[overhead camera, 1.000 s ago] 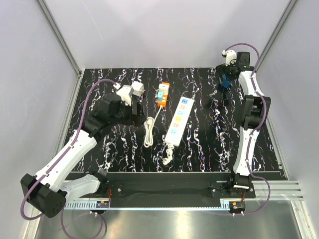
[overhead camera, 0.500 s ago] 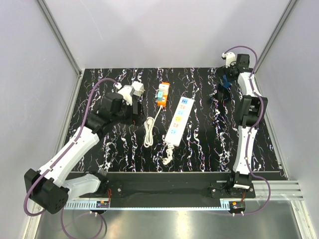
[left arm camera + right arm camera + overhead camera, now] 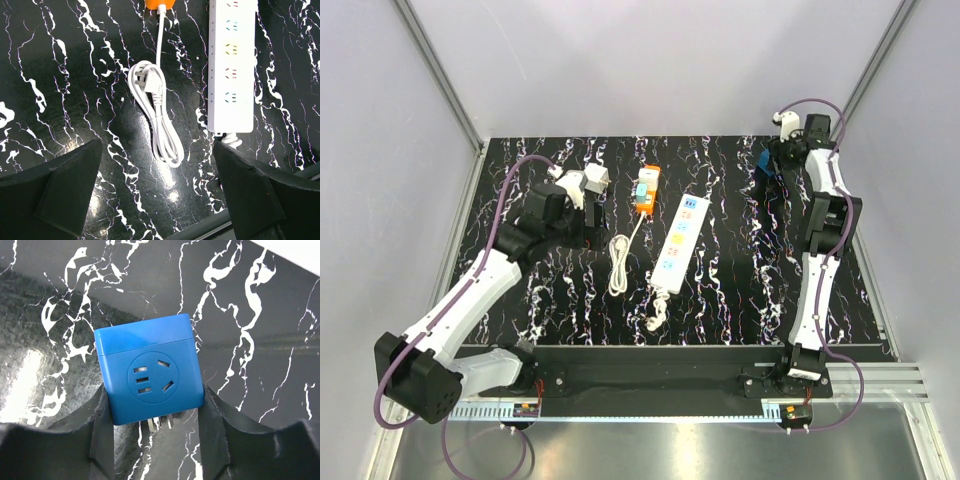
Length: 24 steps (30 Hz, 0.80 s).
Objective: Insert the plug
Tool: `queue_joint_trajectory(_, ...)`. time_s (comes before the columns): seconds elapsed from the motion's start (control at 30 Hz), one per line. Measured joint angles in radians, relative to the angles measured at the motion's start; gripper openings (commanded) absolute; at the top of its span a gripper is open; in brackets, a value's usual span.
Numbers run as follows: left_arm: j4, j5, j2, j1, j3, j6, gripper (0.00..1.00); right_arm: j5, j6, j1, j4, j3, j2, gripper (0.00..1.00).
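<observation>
The blue cube plug (image 3: 147,371) sits between the fingers of my right gripper (image 3: 152,412), which is shut on its two sides; its socket face looks at the wrist camera and metal prongs stick out below. From above it is a blue spot (image 3: 766,160) at the table's far right, with the right gripper (image 3: 770,166) there. The white power strip (image 3: 680,236) lies in the middle of the table, also in the left wrist view (image 3: 231,65). My left gripper (image 3: 157,200) is open and empty, above the marble top near a coiled white cable (image 3: 157,120).
An orange-and-white plug (image 3: 646,189) with white cable (image 3: 618,264) lies left of the strip. One small white cube adapter sits by the left arm. The strip's own coiled cord (image 3: 657,312) trails toward the near edge. Enclosure walls ring the black marble table (image 3: 720,290).
My right gripper has moved down and closed on the blue plug. The left arm has shifted slightly.
</observation>
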Motion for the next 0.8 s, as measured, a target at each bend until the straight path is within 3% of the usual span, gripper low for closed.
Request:
queue_joint_trajectory(0.07,0.000,0.001,0.001,0.003,0.000,-0.001,0.99,-0.012,-0.002,-0.001,-0.003,0.000,0.001,0.00)
queue_joint_trajectory(0.23,0.000,0.005,0.003,0.009,0.000,-0.025,0.99,0.048,0.005,0.027,0.006,-0.045,-0.033,0.00)
queue_joint_trajectory(0.37,-0.013,0.085,0.035,0.055,0.027,-0.086,0.99,0.206,-0.006,0.135,0.092,-0.302,-0.218,0.00)
queue_joint_trajectory(0.47,-0.019,0.263,0.076,0.158,0.075,-0.171,0.98,0.375,-0.067,0.308,0.377,-0.689,-0.488,0.00)
queue_joint_trajectory(0.57,-0.008,0.451,0.082,0.286,0.090,-0.261,0.96,0.470,-0.204,0.521,0.771,-1.058,-0.755,0.00)
queue_joint_trajectory(0.67,-0.011,0.572,0.082,0.356,0.116,-0.319,0.97,0.523,-0.334,0.679,1.015,-1.230,-0.920,0.00)
queue_joint_trajectory(0.8,-0.008,0.686,0.060,0.358,0.156,-0.360,0.97,0.603,-0.488,0.751,1.218,-1.404,-1.096,0.00)
